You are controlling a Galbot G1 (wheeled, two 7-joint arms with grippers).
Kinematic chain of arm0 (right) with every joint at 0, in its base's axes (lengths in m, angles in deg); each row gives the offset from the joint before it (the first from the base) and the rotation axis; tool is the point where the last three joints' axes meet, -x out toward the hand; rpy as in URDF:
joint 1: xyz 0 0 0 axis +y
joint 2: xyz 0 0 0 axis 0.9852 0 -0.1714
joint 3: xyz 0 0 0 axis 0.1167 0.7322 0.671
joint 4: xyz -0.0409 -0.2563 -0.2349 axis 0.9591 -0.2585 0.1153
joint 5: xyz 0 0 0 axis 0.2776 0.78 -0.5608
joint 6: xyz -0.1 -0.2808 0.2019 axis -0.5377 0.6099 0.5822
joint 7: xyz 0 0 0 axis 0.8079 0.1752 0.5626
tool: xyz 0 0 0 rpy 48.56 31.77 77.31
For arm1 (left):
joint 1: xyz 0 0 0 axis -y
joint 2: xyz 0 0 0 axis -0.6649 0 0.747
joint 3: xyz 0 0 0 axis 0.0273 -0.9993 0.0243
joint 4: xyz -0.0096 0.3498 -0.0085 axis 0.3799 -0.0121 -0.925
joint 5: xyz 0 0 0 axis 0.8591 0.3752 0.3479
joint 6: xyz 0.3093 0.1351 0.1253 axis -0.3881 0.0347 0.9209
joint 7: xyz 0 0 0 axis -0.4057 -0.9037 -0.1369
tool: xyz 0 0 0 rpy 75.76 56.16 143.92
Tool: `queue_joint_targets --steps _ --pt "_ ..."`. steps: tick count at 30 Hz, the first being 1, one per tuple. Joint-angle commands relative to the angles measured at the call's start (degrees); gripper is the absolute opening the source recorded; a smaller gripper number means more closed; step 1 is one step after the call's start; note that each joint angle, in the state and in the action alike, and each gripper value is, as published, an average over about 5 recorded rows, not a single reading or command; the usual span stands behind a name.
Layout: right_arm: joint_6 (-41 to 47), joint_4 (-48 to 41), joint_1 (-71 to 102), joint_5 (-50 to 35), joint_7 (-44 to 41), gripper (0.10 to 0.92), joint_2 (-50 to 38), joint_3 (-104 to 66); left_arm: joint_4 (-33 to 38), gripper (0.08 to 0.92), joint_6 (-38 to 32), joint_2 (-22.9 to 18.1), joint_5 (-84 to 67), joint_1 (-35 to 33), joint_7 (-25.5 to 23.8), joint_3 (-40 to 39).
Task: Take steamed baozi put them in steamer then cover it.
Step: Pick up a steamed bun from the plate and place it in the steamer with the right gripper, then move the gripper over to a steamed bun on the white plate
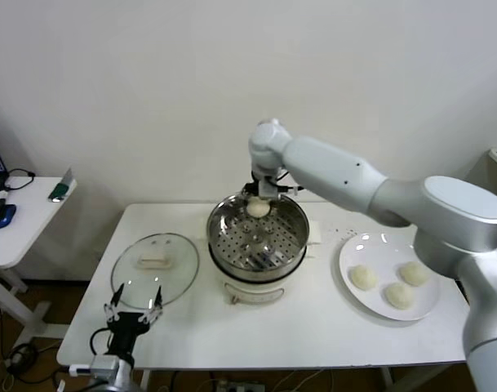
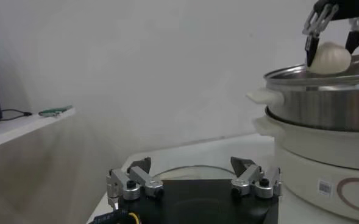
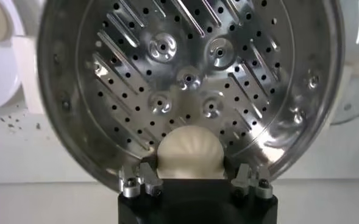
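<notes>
My right gripper (image 1: pixel 259 204) is shut on one pale steamed baozi (image 1: pixel 258 210), held just over the far rim of the steamer (image 1: pixel 218 214). The right wrist view looks down past the baozi (image 3: pixel 189 152), between the fingers of the right gripper (image 3: pixel 192 168), onto the steamer's bare perforated tray (image 3: pixel 185 79). Three more baozi (image 1: pixel 363 278) lie on the white plate (image 1: pixel 352 247) to the right. The glass cover (image 1: pixel 154 265) lies flat left of the steamer. My left gripper (image 1: pixel 134 309) hangs open and parked at the table's front left corner, near the cover (image 2: pixel 191 172).
A small white side table (image 1: pixel 19 220) with a blue mouse (image 1: pixel 2 214) stands off to the left. The white wall rises close behind the steamer. From the left wrist, the steamer (image 2: pixel 325 109) stands tall with the right gripper (image 2: pixel 331 44) and baozi (image 2: pixel 330 59) above its rim.
</notes>
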Motion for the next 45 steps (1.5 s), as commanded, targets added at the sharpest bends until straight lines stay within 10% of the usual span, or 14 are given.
queue_joint_targets --steps 1,23,32,37,45 --pt "-1.1 -2.5 2.7 3.7 0.9 0.706 2.3 -0.6 -0.3 0.823 0.1 -0.2 -0.2 -0.1 0.3 0.0" --pt "0.8 2.6 0.8 -0.6 -0.6 0.823 -1.8 -1.1 0.3 0.823 0.9 -0.9 -4.1 -0.7 0.7 0.2" --pt "9.5 9.5 -11.1 -24.5 -2.3 0.823 -13.3 8.8 1.1 0.823 0.9 -0.6 -3.8 -1.1 0.8 0.1" --pt "26.3 13.9 -21.1 -49.1 8.1 0.823 -22.3 24.5 1.4 0.823 0.7 0.0 -3.5 -1.2 0.4 0.0" --pt "46.4 17.2 -21.8 -67.3 0.6 0.823 -34.6 26.1 1.8 0.823 0.2 0.2 -2.7 -1.5 0.3 -0.6"
